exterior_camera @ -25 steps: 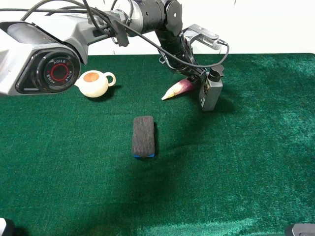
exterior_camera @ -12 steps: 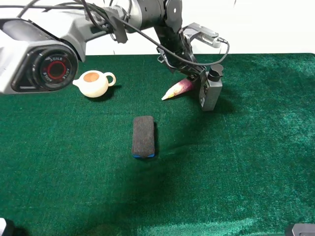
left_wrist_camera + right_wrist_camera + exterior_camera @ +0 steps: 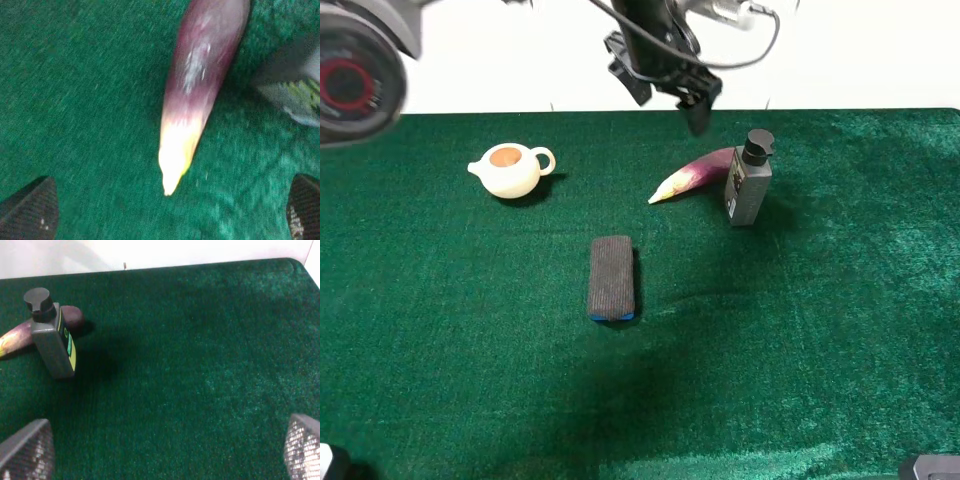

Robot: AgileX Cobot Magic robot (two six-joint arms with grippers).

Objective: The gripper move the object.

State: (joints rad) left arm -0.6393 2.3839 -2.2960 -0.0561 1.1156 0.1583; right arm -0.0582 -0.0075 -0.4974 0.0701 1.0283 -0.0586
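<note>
The eggplant (image 3: 692, 175), purple with a pale cream tip, lies on the green cloth with its thick end against a grey bottle (image 3: 750, 182). My left gripper (image 3: 662, 95) is lifted above and behind it, open and empty. In the left wrist view the eggplant (image 3: 197, 85) lies free on the cloth, and the two dark fingertips (image 3: 30, 210) of the left gripper (image 3: 167, 212) stand wide apart. My right gripper (image 3: 164, 450) is open and empty, far from the eggplant (image 3: 20, 332).
A cream teapot (image 3: 510, 168) stands at the back left. A dark ribbed block with a blue edge (image 3: 612, 277) lies mid-table. The grey bottle (image 3: 50, 337) with a black cap stands upright. The green cloth (image 3: 800, 330) ends at a white wall behind.
My left gripper was down at the eggplant's thick end; it has risen up and back. The eggplant stays on the cloth beside the bottle.
</note>
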